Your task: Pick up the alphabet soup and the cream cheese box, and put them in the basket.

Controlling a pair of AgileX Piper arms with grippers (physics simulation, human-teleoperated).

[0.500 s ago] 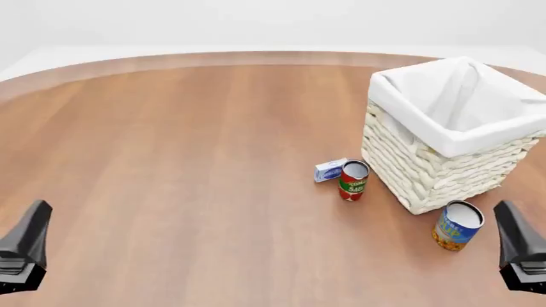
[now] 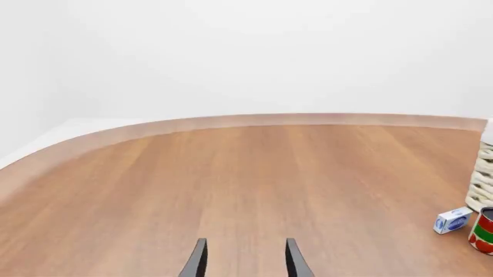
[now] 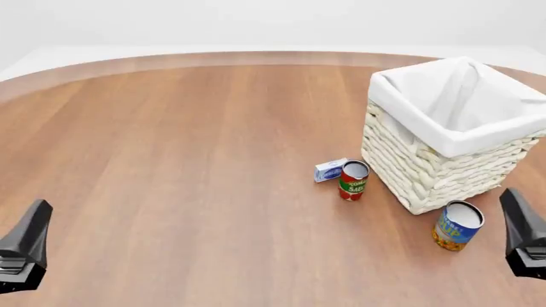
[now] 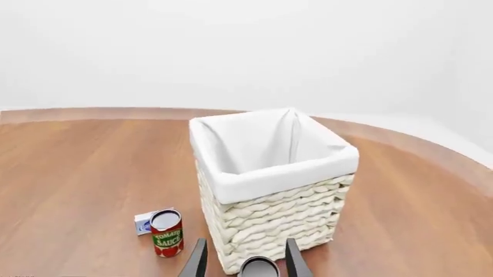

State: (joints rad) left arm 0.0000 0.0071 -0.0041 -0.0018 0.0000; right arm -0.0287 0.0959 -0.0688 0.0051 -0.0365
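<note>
The alphabet soup [image 3: 457, 226], a blue and yellow can with a silver top, stands just in front of the basket [image 3: 426, 173] at the right. Its top [image 4: 258, 267] shows between my right gripper's fingers [image 4: 294, 261]. The cream cheese box [image 3: 330, 170] lies left of the basket, touching or nearly touching a red can. My right gripper [image 3: 514, 208] hangs open beside the soup, to its right. Far off at the near left, my left gripper [image 3: 32, 220] is open and holds nothing; its wrist view shows the box [image 2: 452, 220] in the distance.
A red and green tomato sauce can [image 3: 353, 180] stands between the cream cheese box and the basket wall. The basket's white cloth lining [image 4: 262, 179] folds over its rim. The round wooden table's far edge [image 3: 256, 56] curves across the back.
My right gripper has shifted slightly forward and to the right beside the soup can. The left gripper and all objects have stayed where they were.
</note>
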